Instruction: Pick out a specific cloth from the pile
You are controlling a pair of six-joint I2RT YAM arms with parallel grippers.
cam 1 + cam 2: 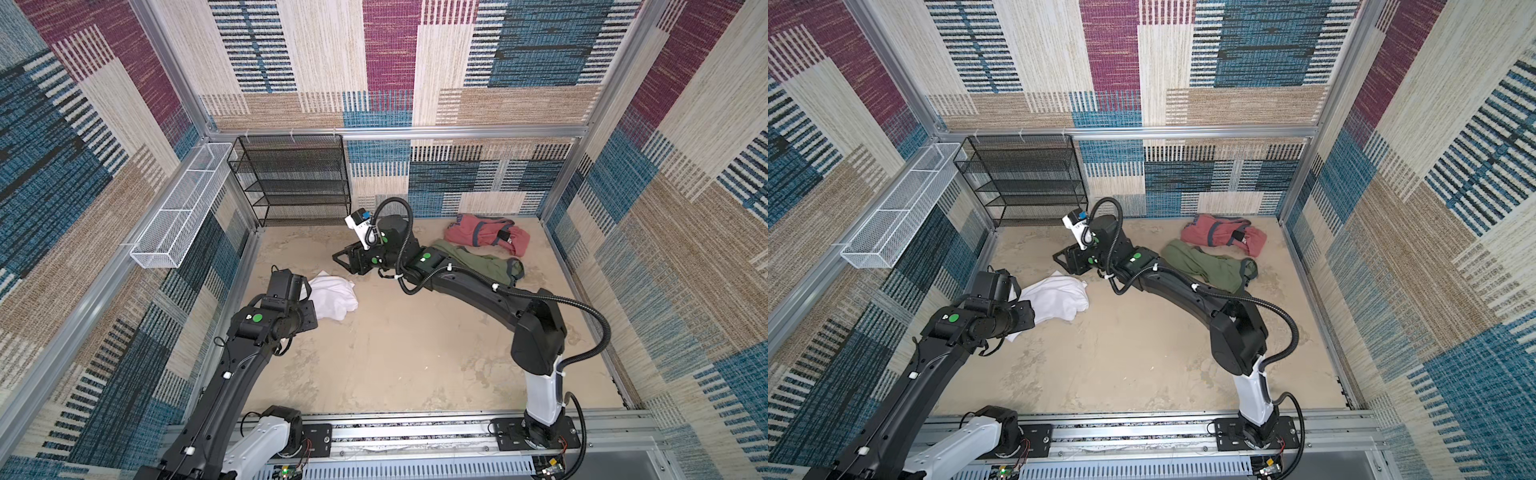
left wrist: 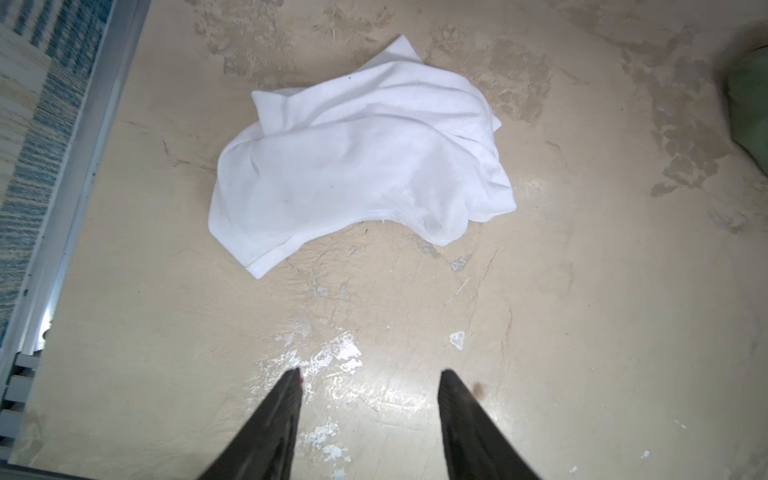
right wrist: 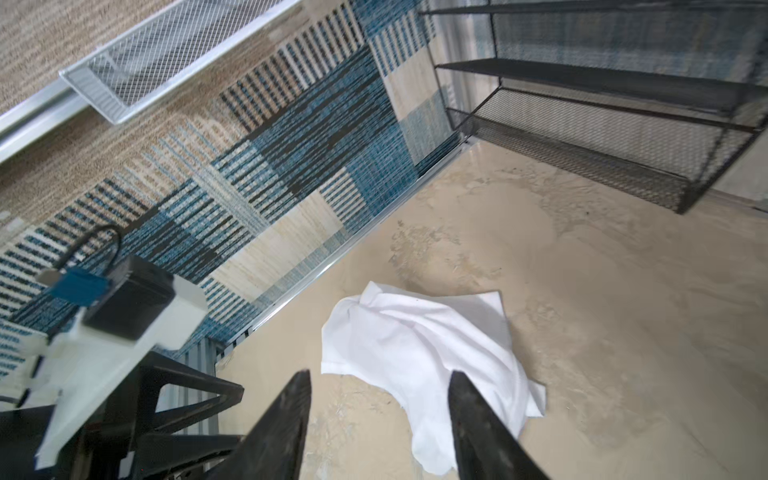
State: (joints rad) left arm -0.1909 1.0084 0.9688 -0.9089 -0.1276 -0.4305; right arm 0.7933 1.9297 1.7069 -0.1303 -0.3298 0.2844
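We saw first the desk (image 1: 415, 357), a wide sandy surface with patterned walls around it. A black wire shelf (image 1: 291, 178) stood at its back and a white wire basket (image 1: 178, 208) hung on the side wall; neither took part in the work.

Of the pile, only two garments lay together near the back corner: the red garment (image 1: 486, 237) and the green garment (image 1: 478, 262), touching each other. The white cloth (image 1: 332, 295) lay crumpled on the desk, well apart from them, and we judged that the picking was still to come.

Our left gripper (image 2: 370, 382) hovered just beside the cloth with the jaws moderately apart and nothing between them. Our right gripper (image 3: 380, 386) was also parted and empty, above the cloth's edge. We think both were free because the cloth was not yet picked up.
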